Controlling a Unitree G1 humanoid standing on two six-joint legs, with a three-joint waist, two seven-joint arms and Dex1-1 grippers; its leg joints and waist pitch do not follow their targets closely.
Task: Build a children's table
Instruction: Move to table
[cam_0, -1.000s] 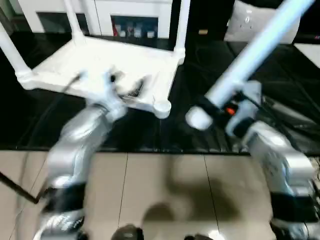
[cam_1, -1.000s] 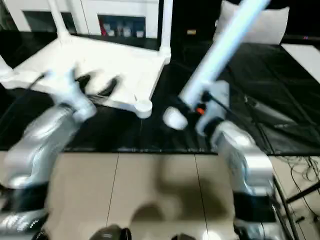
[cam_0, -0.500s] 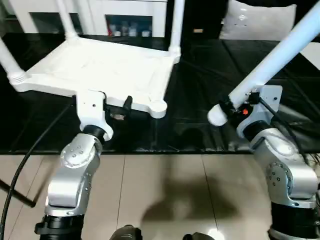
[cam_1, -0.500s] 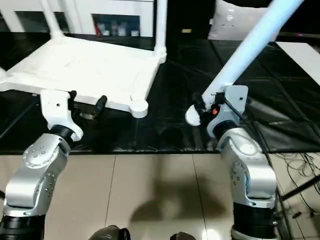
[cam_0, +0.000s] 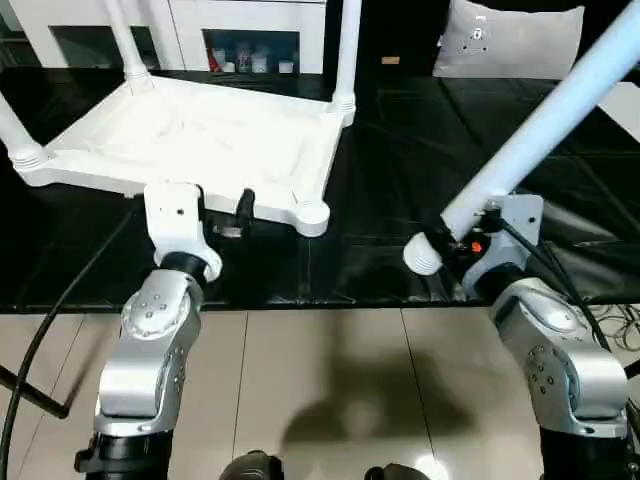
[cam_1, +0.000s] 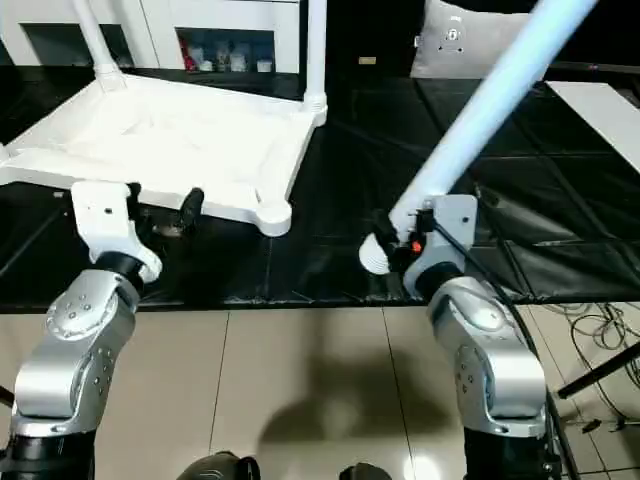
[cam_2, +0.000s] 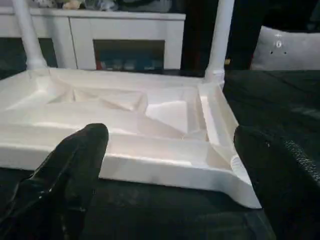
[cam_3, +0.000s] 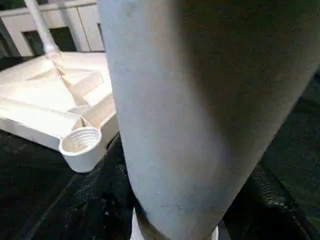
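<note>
Left eye view: black-covered work table (cam_0: 400, 200)

We see a worktop (cam_0: 400, 190) covered in a black, creased sheet, its near edge meeting a beige tiled floor (cam_0: 330, 380). On it lies the children's table (cam_0: 200, 140), upside down with its ribbed underside facing up. Three legs stand upright in its corner sockets; the near right socket (cam_0: 312, 213) is open. A light cushion-like item (cam_0: 510, 40) sits at the far right.

White tabletop (cam_0: 200, 140) upside down, loose leg (cam_0: 540, 125) tilted
</note>
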